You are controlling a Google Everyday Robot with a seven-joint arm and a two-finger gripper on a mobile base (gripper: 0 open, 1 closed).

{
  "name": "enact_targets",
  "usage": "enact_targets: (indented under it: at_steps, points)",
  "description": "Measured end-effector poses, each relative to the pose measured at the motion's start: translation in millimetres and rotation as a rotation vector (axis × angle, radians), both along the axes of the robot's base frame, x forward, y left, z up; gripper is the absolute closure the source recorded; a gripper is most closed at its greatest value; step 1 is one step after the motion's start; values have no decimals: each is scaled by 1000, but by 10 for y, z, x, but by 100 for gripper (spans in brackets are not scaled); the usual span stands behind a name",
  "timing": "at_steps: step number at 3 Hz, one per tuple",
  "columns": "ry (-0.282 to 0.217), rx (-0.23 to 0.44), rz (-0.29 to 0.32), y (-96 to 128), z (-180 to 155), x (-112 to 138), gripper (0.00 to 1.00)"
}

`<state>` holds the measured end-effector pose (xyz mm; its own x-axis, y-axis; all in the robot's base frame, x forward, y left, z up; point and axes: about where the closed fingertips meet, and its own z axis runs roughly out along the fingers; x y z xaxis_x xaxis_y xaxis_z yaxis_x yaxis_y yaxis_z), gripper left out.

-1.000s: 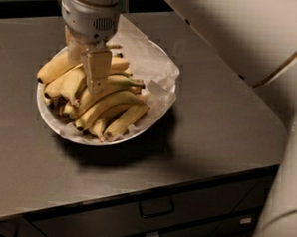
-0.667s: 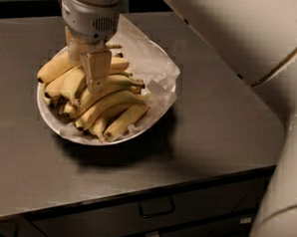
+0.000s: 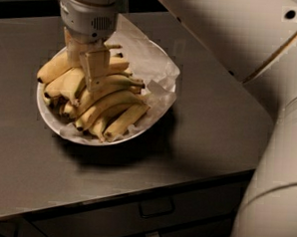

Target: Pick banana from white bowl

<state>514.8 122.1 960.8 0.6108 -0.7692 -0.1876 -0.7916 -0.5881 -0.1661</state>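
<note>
The white bowl (image 3: 153,118) is wide and shallow, lined with crumpled white paper (image 3: 142,55), and sits on the dark counter left of centre. Several ripe yellow bananas (image 3: 112,101) with dark tips lie piled in it, most of them pointing to the lower left. My gripper (image 3: 88,77) comes straight down from the grey wrist at the top. It reaches into the top of the pile, touching the upper bananas (image 3: 115,81) near the bowl's middle. The wrist hides the bananas right under it.
The bowl rests on a dark grey counter (image 3: 208,128); its front edge runs across the lower frame. Drawers with handles (image 3: 156,208) sit below it. My large white arm (image 3: 273,122) fills the right side and the upper right corner.
</note>
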Motion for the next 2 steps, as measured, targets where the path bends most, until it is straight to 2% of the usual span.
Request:
enact_targets:
  at_steps: [2]
  points:
    - [7,-3,6,30,-25,41,44]
